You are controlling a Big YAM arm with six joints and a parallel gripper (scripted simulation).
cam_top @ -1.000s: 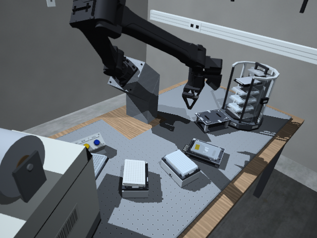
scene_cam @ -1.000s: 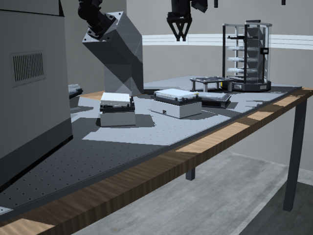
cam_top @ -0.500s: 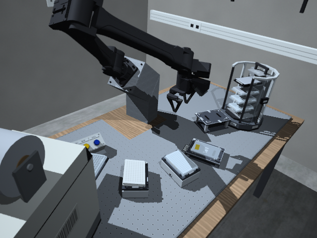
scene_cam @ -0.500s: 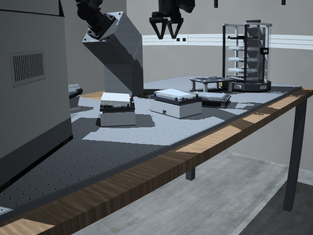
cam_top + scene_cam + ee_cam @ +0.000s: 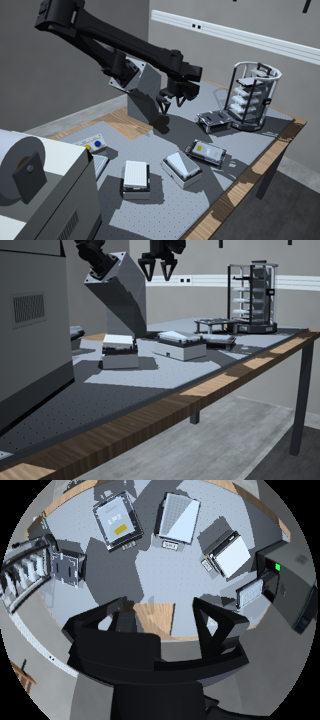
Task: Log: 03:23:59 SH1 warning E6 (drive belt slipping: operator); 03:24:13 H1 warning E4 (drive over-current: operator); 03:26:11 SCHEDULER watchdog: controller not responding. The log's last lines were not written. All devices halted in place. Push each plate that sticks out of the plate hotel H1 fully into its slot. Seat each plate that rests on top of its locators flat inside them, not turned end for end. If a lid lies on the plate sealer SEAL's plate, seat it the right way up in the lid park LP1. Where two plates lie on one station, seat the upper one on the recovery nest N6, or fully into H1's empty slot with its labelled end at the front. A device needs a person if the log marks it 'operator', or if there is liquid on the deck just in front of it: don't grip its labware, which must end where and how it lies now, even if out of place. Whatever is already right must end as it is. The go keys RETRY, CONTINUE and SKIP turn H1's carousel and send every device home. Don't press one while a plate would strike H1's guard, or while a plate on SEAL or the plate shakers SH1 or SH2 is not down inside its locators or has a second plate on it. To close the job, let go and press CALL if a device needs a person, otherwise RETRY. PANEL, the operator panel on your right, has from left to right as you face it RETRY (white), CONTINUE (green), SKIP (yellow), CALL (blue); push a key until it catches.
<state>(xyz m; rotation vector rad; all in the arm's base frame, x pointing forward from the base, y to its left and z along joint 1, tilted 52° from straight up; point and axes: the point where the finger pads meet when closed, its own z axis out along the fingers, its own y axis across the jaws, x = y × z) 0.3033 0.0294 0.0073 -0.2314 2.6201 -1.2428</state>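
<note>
1. The claw (image 5: pixel 171 108) hangs high over the table (image 5: pixel 258 165), near the arm's grey stand (image 5: pixel 144 103). Its two fingers are spread wide and there is nothing between them.
2. No job looks finished yet, as far as I can tell. The claw touches no plate and no key.
3. The plate hotel (image 5: pixel 277 74) stands at the far corner. Its top plate (image 5: pixel 249 81) looks like it sticks out a bit toward the arm. The log marks this tower for a person, so I think that plate must stay as it is.
4. A white plate (image 5: pixel 135 174) sits on the near shaker (image 5: pixel 135 195). Its long side runs from the arm's side of the table toward the front edge. It looks shifted to one side of its holder.
5. Another white plate (image 5: pixel 182 162) sits on the middle shaker (image 5: pixel 186 180). Its long side runs on a slant toward the table's front edge. I cannot tell if it is down flat.
6. A flat piece with a yellow label (image 5: pixel 208 152) lies on a black holder beside it. The label end points toward the arm's stand.
7. The black nest (image 5: pixel 214 117) by the tower has nothing on it.
8. The key panel (image 5: pixel 93 144) shows a yellow and a blue key (image 5: pixel 97 143). I think pressing blue comes last.
</note>
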